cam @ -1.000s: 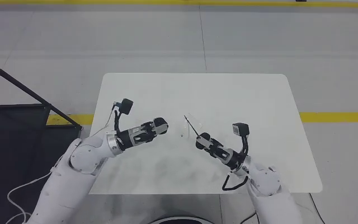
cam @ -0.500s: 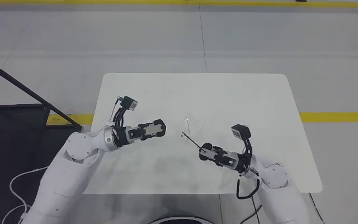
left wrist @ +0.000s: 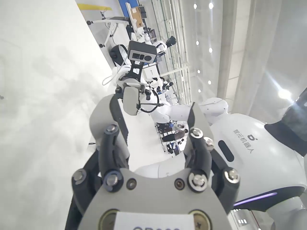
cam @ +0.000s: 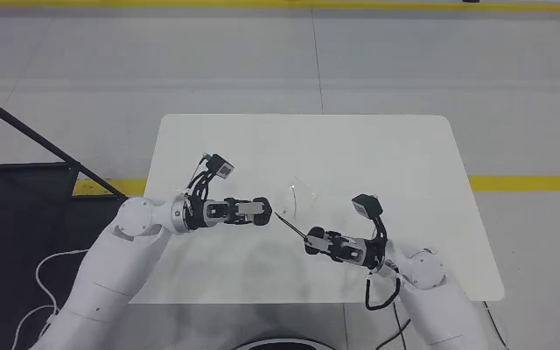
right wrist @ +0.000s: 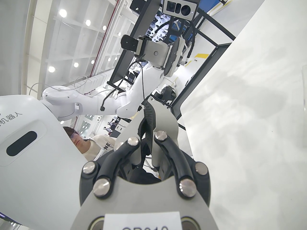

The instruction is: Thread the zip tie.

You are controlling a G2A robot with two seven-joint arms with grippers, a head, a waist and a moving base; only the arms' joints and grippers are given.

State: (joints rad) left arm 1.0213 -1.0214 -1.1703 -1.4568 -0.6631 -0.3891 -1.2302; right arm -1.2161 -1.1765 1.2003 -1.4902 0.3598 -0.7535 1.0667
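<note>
The left tool (cam: 265, 211), spread wide, has swung in to the free tip of the zip tie (cam: 290, 224) pinched by the right tool (cam: 308, 238); threading looks near.

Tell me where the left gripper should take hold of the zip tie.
The free thin end of the zip tie, which juts straight out of the shut right gripper toward the open left gripper. Probably best to come end-on from the left arm's side, jaws either side of it.
</note>
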